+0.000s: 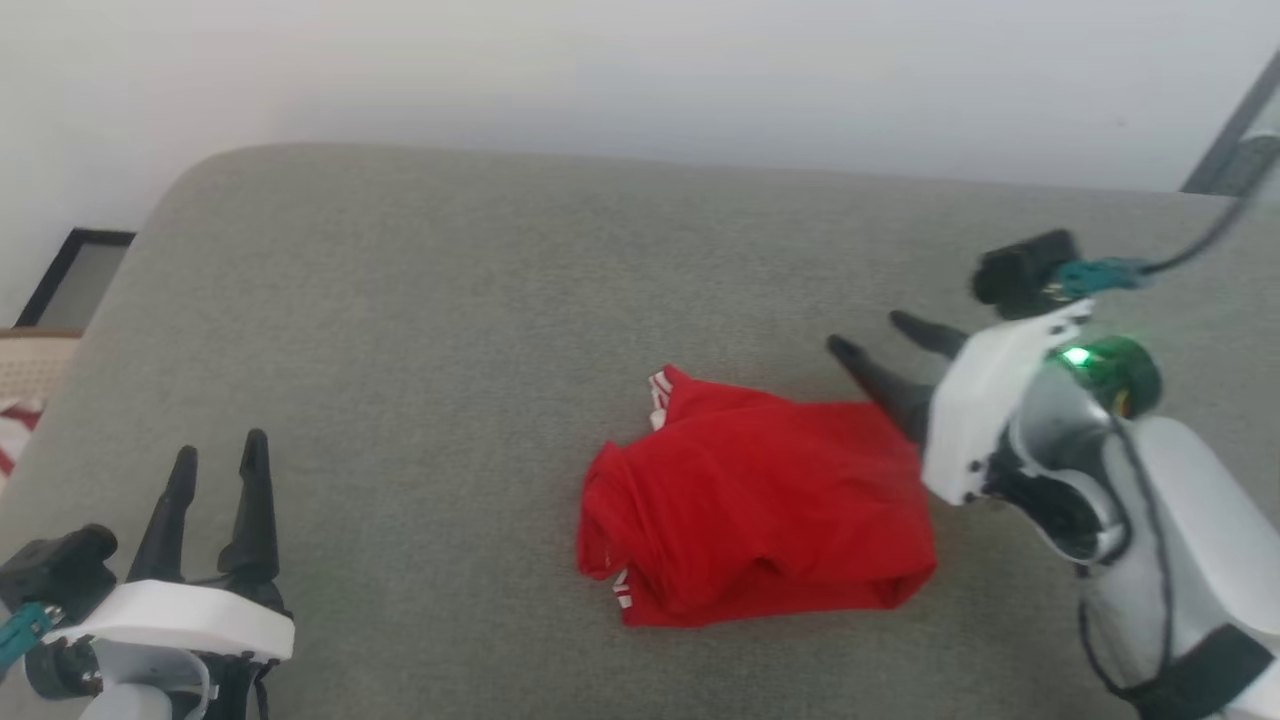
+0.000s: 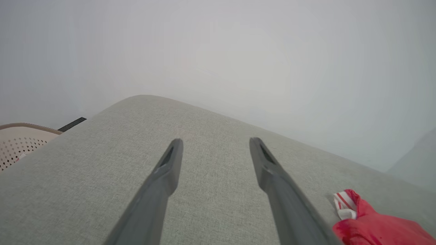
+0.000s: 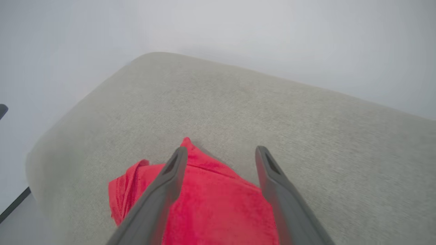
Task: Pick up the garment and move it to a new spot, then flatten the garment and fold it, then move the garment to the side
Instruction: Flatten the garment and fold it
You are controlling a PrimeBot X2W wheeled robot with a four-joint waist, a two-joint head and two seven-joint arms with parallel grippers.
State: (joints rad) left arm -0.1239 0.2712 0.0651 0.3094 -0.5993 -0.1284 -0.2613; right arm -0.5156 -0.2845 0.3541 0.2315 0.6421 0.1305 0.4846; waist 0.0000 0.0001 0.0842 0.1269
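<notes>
The garment (image 1: 755, 510) lies folded into a compact red bundle on the grey cushioned surface, with striped trim showing at its upper left and lower left corners. My right gripper (image 1: 877, 337) hovers open just above the bundle's far right corner, fingers pointing up-left. From the right wrist, the garment (image 3: 211, 204) spreads below and between the open right gripper (image 3: 221, 153). At the lower left my left gripper (image 1: 220, 448) is open and empty, well apart from the cloth. The left wrist view has the left gripper (image 2: 214, 143) over bare fabric, the garment (image 2: 374, 226) at lower right.
The grey cushioned surface (image 1: 450, 300) has a rounded far-left corner and wide bare areas. A beige perforated basket (image 2: 20, 143) stands off its left edge. A dark skirting strip runs along the foot of the wall at left. A pale wall runs behind.
</notes>
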